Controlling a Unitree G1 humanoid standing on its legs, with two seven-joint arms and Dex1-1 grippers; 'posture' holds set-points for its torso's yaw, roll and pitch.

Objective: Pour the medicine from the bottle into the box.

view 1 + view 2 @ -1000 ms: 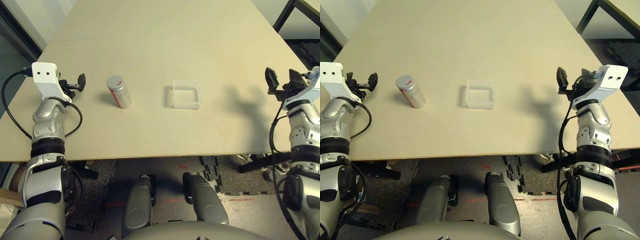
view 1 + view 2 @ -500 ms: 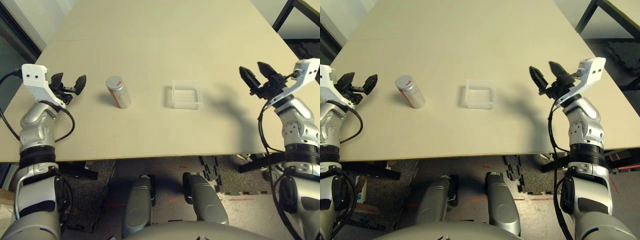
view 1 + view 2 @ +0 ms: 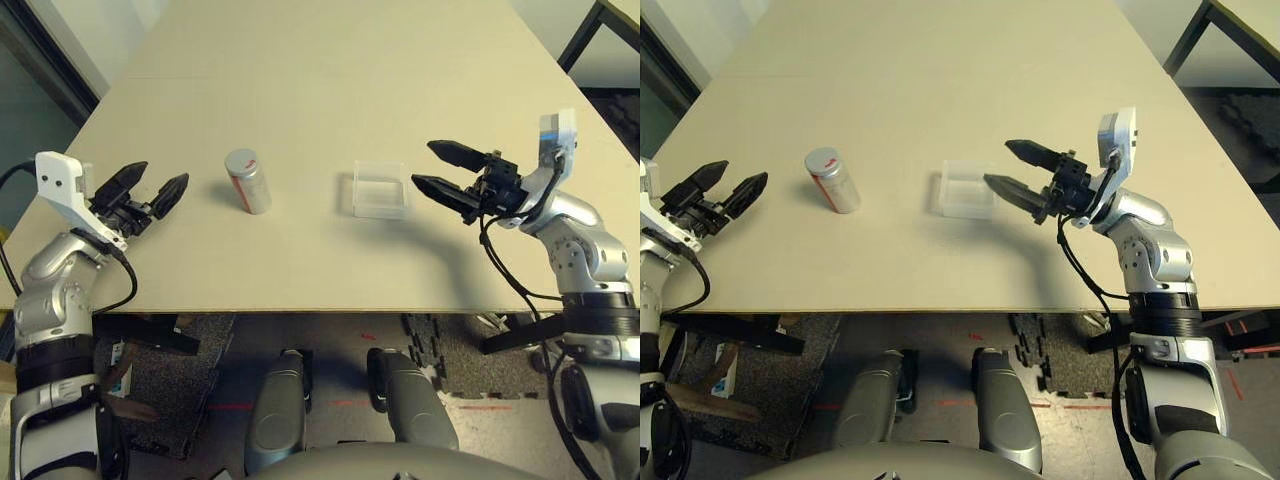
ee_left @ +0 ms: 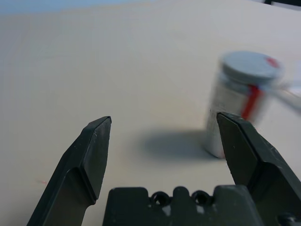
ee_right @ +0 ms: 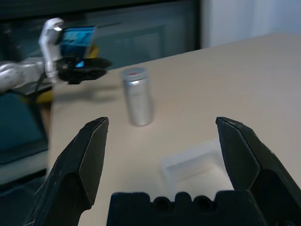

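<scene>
The bottle [image 3: 247, 181] stands upright on the tabletop [image 3: 320, 80], toward the left edge and a little way back from the near edge. It is silver-grey, with a red mark on its side and a flat grey top. The box [image 3: 380, 189] sits flat on the tabletop near the middle, well apart from the bottle on its right. It is clear and has no lid. I cannot tell if the medicine is in the bottle or in the box. The left gripper [image 3: 148, 189] is above the left side of the tabletop, near the bottle but not touching it. Its two black fingers [image 4: 94, 150] are spread wide apart and hold nothing. In the left wrist view the bottle stands just beyond one fingertip. The right gripper [image 3: 442, 170] is just beside the right side of the box and points at it. Its fingers [image 5: 89, 155] are spread wide too, and they hold nothing. In the right wrist view the box lies between the two fingers, and the bottle stands farther off.
</scene>
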